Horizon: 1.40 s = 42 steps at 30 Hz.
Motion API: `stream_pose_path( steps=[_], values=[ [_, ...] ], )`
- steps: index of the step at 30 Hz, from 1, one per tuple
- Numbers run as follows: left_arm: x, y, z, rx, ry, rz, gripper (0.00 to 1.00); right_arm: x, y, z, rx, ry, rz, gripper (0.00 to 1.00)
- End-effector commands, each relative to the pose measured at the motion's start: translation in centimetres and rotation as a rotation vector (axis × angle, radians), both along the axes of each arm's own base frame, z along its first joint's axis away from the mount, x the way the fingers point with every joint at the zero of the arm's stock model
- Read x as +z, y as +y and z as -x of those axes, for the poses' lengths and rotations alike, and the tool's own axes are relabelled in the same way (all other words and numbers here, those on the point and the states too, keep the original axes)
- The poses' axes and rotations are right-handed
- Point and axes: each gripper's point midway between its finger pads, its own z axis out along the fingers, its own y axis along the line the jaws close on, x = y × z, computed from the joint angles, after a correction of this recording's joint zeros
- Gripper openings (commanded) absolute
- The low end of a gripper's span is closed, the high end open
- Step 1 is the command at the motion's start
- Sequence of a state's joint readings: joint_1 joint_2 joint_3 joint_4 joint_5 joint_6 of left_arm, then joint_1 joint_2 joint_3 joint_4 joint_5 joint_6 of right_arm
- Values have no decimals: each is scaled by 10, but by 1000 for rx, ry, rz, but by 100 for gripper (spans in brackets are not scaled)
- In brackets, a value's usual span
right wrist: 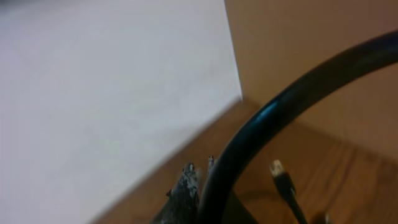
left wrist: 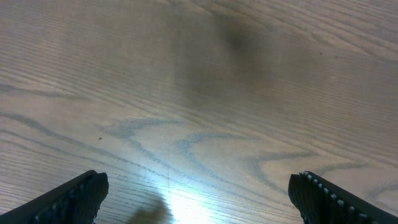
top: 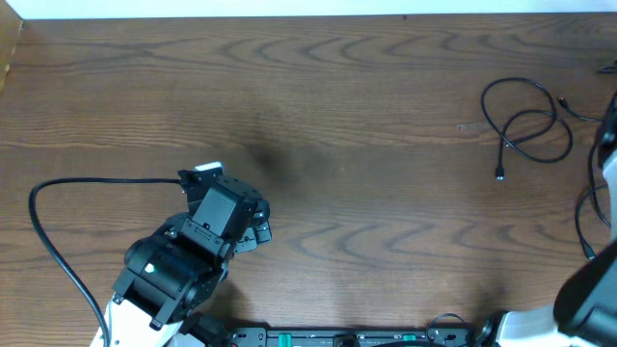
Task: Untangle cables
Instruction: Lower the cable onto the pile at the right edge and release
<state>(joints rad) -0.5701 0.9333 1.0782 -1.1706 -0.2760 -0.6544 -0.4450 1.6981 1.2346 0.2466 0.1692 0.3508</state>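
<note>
The cables [top: 525, 130] lie as thin black loops on the wooden table at the far right, with plug ends at the lower left [top: 500, 175] and upper right [top: 562, 101] of the bundle. My left gripper [top: 258, 222] is at the lower left, far from them. The left wrist view shows it [left wrist: 199, 182] open over bare wood. My right gripper [right wrist: 199, 169] has its fingertips together, with a black cable held between them, near the table's far corner. A thin cable's plug [right wrist: 278, 168] lies just to the right of it.
The held black cable [right wrist: 267, 118] arcs across the right wrist view and hides part of the fingers. An arm cable [top: 43, 226] loops over the table at the left. The right arm [top: 607, 145] stands along the right edge.
</note>
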Motion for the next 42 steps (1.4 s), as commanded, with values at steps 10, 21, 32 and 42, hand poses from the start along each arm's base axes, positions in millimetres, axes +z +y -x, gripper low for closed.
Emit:
stream_pose_path(
  steps=[10,21,32,42],
  values=[
    [10,4,-4,19,-30,-6,97,-162,-16,6,-5,380,-175,29],
    [10,4,-4,19,-31,-6,97,-156,12,3,133,379,-248,100],
    [10,4,-4,19,-31,-6,97,-59,50,37,213,319,-230,99],
    [10,4,-4,19,-30,-6,97,-19,100,101,259,386,-289,99]
  ],
)
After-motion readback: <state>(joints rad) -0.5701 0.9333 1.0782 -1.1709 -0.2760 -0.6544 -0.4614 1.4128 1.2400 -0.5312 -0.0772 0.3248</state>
